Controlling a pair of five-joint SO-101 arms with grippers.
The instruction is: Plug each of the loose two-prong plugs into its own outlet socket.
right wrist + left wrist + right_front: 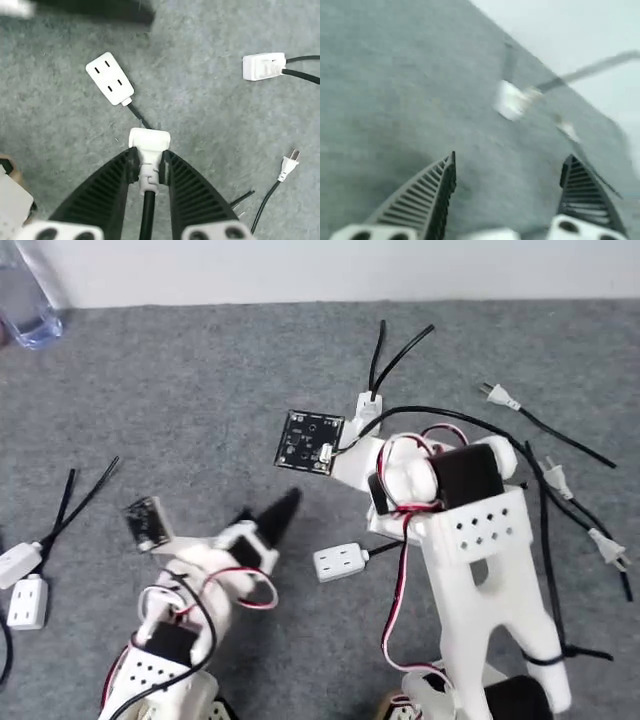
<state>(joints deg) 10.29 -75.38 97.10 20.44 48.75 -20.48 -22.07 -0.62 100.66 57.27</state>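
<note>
The right arm stands nearest the high camera, its white frame bent forward over the middle of the grey carpet. The left arm sits lower, angled toward a two-outlet strip that lies between the two arms with its outlets unfilled.

In its wrist view, the right gripper has both black fingers pinching a white plug, whose black cord runs back between them. The plug hangs over the carpet, pointing toward the strip, near it but not touching.

The left gripper has its ribbed fingers spread wide over bare carpet. Ahead of it lies a white block, too blurred to identify.

A socket lies well apart from the strip, with two black cords leaving it. In the high view, loose on the carpet to the right arm's right, are a far plug, a middle plug and a near plug. A second strip lies at the carpet's left edge.
</note>
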